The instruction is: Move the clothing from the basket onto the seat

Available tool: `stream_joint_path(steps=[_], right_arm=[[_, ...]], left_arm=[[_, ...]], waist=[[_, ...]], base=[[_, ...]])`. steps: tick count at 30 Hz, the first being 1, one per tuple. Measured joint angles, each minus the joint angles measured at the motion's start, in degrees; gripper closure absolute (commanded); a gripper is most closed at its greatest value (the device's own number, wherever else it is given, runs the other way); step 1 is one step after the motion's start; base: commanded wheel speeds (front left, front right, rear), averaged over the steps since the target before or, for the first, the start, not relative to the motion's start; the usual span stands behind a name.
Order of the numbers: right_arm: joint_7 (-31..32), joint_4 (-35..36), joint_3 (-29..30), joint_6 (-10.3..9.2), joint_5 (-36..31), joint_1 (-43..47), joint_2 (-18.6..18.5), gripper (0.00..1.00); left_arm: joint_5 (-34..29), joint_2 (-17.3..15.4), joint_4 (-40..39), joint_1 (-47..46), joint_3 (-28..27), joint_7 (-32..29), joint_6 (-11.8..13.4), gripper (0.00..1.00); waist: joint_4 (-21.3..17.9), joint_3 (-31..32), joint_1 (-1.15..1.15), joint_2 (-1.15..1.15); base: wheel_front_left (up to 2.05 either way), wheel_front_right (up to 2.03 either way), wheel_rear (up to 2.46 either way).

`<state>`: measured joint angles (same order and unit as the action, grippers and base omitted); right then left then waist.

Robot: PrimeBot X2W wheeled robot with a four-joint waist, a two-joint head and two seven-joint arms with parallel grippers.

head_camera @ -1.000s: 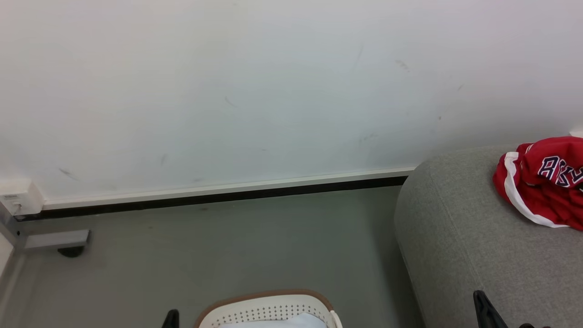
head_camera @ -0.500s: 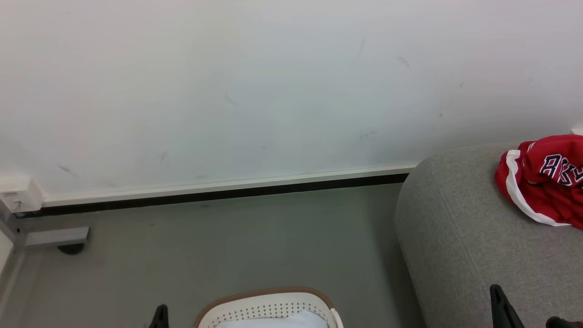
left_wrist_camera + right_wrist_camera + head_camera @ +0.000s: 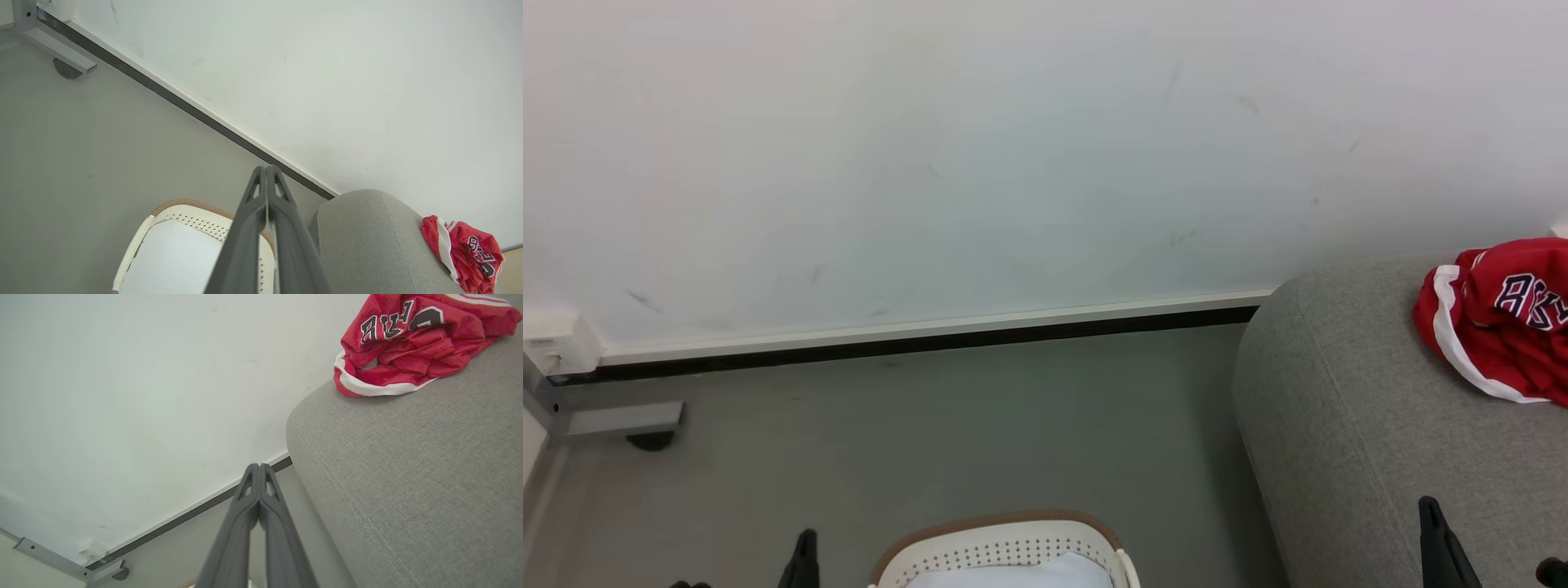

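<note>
Red clothing [image 3: 1499, 327] lies bunched on the grey seat [image 3: 1347, 425] by the wall | white basket [image 3: 1005, 543] stands on the floor just left of the seat | I see my left gripper [image 3: 265, 168] with fingers pressed together, empty, near the basket | my right gripper [image 3: 258, 465] likewise closed on nothing, by the seat's edge

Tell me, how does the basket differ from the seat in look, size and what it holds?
The basket is white perforated plastic with a brown rim; the seat is grey woven fabric. The seat is far larger than the basket. The seat bears the red clothing, while the basket's visible inside looks plain white. Both have rounded corners.
</note>
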<state>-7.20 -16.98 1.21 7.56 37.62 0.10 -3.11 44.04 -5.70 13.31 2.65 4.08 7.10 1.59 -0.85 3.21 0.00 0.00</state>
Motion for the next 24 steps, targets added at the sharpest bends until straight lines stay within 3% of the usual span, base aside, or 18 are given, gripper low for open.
stream_joint_path(steps=[24], right_arm=[[4.7, 0.8, 1.8, -0.01, 18.4, -2.1, 0.1, 1.00]], left_arm=[[15.8, 1.1, 0.3, -2.8, -3.6, -4.6, -3.0, 1.00]], waist=[[0.2, -0.8, 0.00, 0.00]], base=[[0.00, 0.00, 0.00]])
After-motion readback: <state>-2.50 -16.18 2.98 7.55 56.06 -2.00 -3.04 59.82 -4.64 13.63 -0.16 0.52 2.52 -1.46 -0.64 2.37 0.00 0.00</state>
